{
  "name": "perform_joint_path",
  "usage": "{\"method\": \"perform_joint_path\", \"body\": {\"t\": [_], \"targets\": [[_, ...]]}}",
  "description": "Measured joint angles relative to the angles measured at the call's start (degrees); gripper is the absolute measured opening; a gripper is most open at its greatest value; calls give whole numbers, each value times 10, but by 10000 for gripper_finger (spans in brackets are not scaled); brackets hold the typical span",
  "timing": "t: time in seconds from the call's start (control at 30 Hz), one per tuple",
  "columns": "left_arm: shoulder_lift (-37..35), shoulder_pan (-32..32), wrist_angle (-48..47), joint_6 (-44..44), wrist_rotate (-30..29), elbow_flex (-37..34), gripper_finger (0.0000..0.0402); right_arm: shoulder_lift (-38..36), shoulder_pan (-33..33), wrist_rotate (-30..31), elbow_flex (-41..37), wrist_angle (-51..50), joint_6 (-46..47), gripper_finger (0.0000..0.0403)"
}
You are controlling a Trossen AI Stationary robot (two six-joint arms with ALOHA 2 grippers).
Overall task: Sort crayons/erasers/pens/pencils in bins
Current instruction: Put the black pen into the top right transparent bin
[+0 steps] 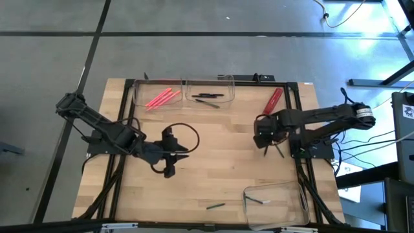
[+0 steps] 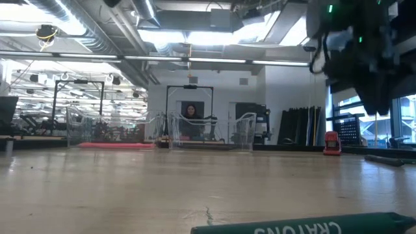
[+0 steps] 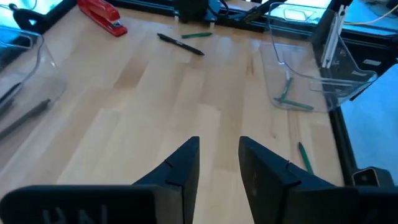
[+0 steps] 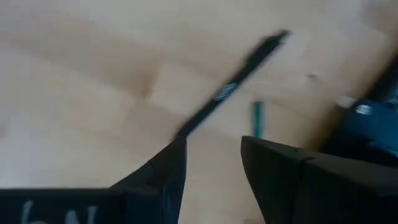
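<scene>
High view: the left gripper [image 1: 178, 156] hovered mid-table, fingers parted and empty. Pink crayons [image 1: 162, 98] and black pens [image 1: 208, 99] lay in the far bins [image 1: 184, 83] (a green crayon [image 1: 215, 206] stayed loose). The right gripper [image 1: 264, 144], fingers apart, hung over a black pen [image 4: 230, 86].

Dark jointed arms, looping black cables, wedge-shaped black fingers [image 3: 180, 171]

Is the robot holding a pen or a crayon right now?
No. The left gripper is open and empty. The right gripper is open above a black pen on the table, not gripping it.
</scene>
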Motion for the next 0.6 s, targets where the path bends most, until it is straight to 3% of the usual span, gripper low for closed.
{"method": "perform_joint_path", "body": {"t": [0.3, 0.6], "targets": [[0, 38, 0, 26, 11, 0, 104, 0, -119, -5, -94, 144, -4, 155], [0, 59, -2, 39, 37, 0, 103, 0, -180, -17, -141, 168, 23, 155]]}}
